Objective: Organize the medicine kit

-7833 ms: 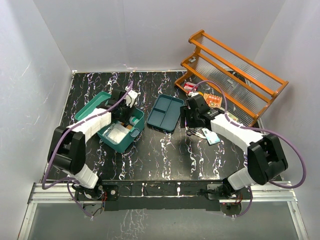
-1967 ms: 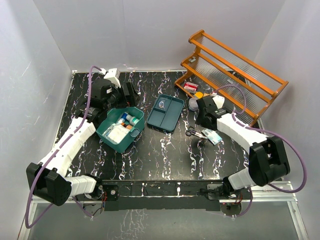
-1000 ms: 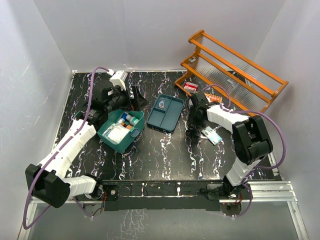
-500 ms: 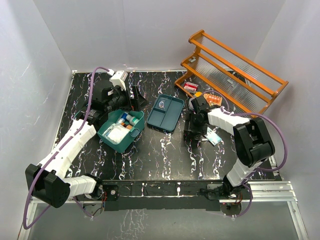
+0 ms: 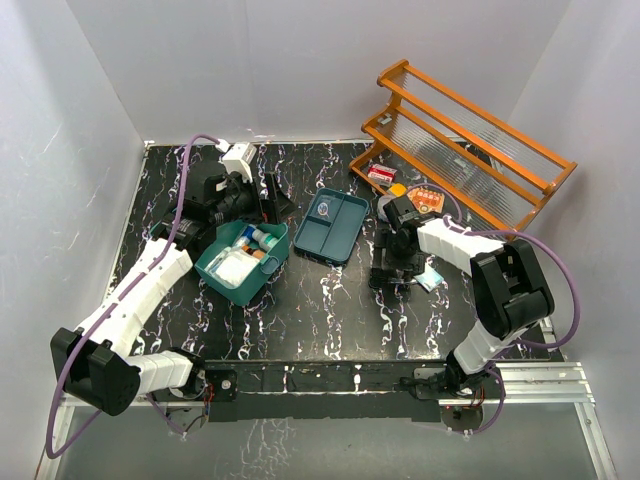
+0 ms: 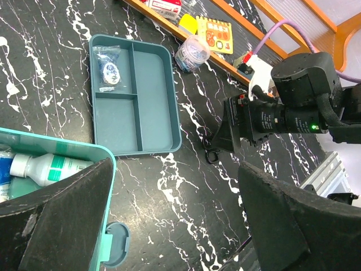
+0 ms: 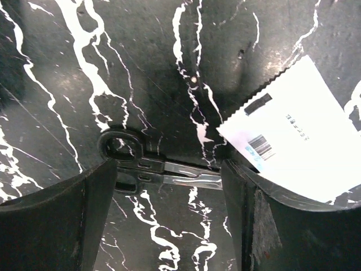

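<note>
The right gripper [image 7: 169,166] hangs spread over the scissors [image 7: 148,166], whose long axis runs from 1 finger toward the other. The medicine kit [image 5: 272,268] sits open, well apart to the left, nearer the left gripper [image 6: 175,169], likewise spread

The right gripper [image 7: 169,189] is spread wide, with small black-handled scissors [image 7: 149,166] lying flat between its fingers. A white barcoded packet [image 7: 293,135] touches one fingertip.

A: Any open lanes on this table [image 5: 330,335]?

B: Near edge is all bare. Far-right corner's walled off by the orange rack [image 5: 470,150]. Mid-table, the medicine kit [image 5: 243,262] and divided tray [image 5: 335,226] leave only a slim gap.
</note>
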You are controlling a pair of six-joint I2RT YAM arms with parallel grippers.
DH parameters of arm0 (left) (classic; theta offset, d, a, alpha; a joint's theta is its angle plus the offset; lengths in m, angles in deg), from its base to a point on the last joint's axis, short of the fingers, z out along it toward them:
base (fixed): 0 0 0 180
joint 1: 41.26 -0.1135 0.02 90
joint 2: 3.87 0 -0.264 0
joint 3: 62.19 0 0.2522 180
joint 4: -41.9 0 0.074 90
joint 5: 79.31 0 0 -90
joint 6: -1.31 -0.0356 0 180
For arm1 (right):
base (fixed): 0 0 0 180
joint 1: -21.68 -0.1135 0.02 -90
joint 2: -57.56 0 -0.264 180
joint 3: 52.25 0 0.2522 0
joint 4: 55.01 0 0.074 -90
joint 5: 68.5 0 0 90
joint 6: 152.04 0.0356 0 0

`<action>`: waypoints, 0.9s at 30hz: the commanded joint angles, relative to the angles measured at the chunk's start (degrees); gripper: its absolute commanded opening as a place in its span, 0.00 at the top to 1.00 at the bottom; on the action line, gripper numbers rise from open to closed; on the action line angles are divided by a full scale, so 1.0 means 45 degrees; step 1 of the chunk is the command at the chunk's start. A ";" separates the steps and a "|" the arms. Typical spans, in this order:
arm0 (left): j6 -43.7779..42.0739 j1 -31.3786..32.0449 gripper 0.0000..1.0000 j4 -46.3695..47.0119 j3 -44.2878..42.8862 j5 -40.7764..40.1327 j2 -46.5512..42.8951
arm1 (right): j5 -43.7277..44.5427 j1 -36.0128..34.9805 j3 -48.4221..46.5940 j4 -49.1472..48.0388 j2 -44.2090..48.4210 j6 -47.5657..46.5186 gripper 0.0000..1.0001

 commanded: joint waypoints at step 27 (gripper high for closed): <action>-0.0411 0.0069 0.09 -0.0965 0.1245 -0.0069 -0.3013 | 0.2006 -0.2059 0.3488 -0.1586 0.4361 0.1164 0.39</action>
